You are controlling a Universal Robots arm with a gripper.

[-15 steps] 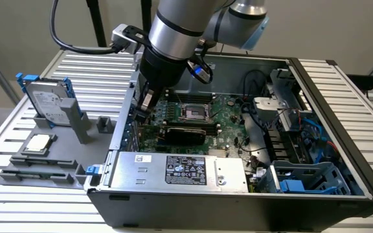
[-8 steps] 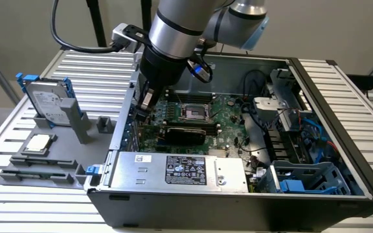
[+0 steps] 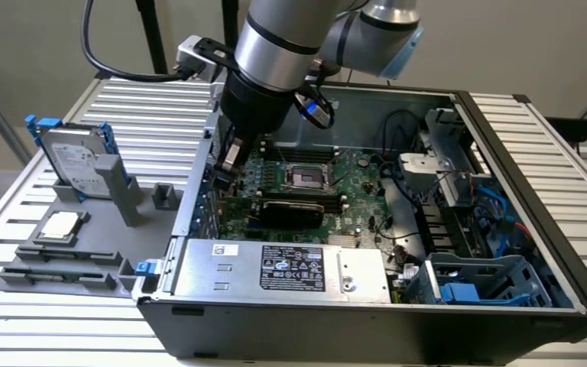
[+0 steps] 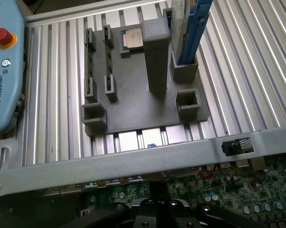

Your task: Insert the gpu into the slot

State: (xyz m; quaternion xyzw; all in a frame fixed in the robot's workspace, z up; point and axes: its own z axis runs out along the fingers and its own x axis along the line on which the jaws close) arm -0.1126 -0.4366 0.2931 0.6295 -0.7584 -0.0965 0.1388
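The gripper (image 3: 229,164) hangs just above the motherboard (image 3: 360,180); fingers are shut on nothing. The gpu (image 3: 287,208) lies mid-motherboard. Risk: misaligned descent could strike neighbouring components.

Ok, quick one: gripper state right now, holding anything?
Gripper: down inside the computer case over the motherboard; shut, not holding anything.

Robot arm (image 3: 278,46): brushed silver cylindrical tube w/ a black band round it, ending in a black cylindrical wrist section. Upper joint has a pale blue-grey cap (image 3: 400,46). Thick black cable (image 3: 105,53) loops in from far left to a grey connector block. Short blue-and-black cable loop by the wrist. Wrist view: black gripper body (image 4: 162,213) w/ round screws.
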